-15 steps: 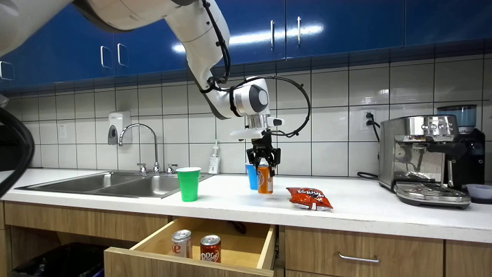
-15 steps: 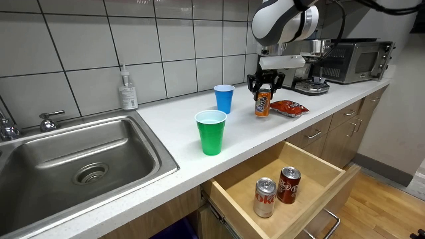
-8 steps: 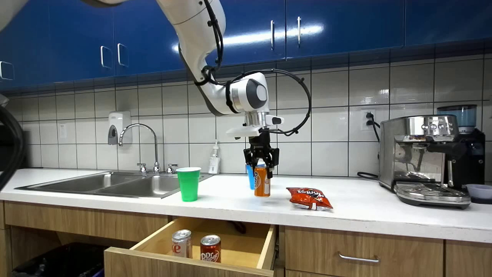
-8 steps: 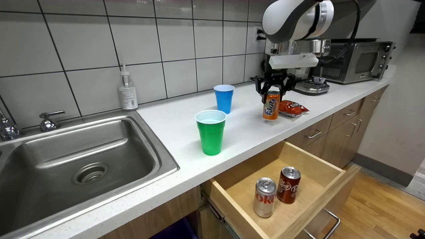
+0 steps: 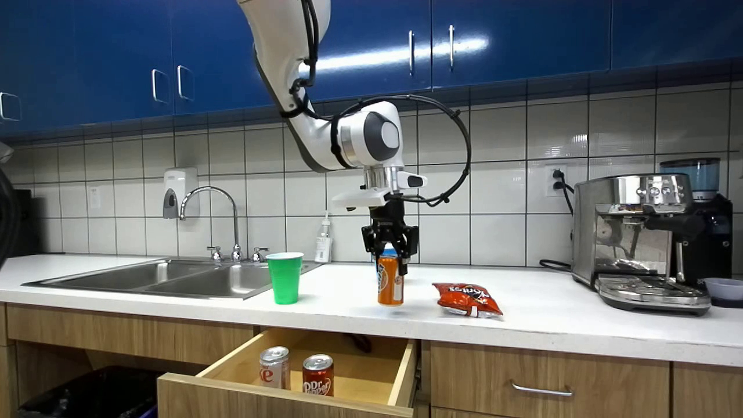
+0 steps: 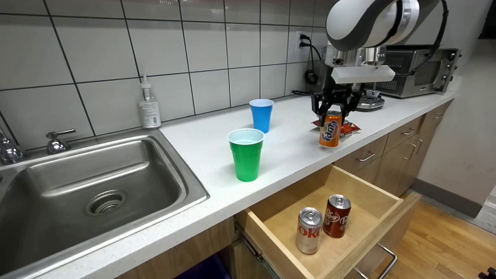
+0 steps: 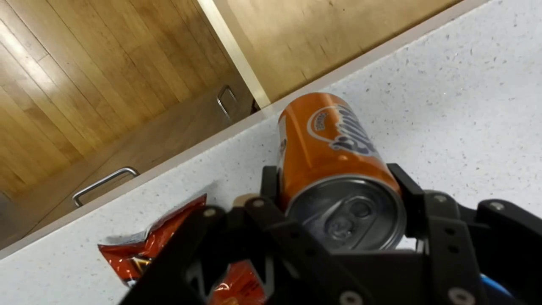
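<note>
Seemingly done grasping; pinching the orange can (image 7: pixel 328 140) in the gripper (image 7: pixel 337 182), right of centre in wrist view; not yet released.

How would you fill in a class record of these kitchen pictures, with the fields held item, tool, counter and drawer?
Held item: Fanta can, orange, upright, apparently slightly raised
Tool: shut on the Fanta can, near its top
Counter: green cup, blue cup, red Doritos bag, coffee machine
Drawer: pulled open, with a Coke can and a Dr Pepper can inside
</note>
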`<action>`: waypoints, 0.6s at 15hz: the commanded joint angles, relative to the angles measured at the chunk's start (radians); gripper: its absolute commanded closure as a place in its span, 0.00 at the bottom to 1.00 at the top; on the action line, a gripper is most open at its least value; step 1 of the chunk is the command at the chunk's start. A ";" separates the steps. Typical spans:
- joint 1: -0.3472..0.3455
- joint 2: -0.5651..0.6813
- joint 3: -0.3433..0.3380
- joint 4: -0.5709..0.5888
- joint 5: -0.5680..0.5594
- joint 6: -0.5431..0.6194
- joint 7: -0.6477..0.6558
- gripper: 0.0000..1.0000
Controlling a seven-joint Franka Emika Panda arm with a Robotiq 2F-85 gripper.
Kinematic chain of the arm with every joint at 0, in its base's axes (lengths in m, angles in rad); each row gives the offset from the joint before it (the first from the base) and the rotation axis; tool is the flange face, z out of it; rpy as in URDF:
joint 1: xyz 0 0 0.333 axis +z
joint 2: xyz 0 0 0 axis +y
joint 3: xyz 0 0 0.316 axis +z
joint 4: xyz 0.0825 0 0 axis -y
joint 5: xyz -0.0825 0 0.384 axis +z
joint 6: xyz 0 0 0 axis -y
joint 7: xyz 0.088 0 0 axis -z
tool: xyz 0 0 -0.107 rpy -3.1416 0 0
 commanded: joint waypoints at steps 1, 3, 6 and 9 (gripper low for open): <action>0.014 -0.095 -0.007 -0.125 -0.030 0.046 0.028 0.62; 0.017 -0.116 -0.006 -0.168 -0.036 0.063 0.031 0.62; 0.022 -0.142 -0.005 -0.222 -0.047 0.085 0.035 0.62; 0.028 -0.164 -0.006 -0.271 -0.073 0.111 0.051 0.62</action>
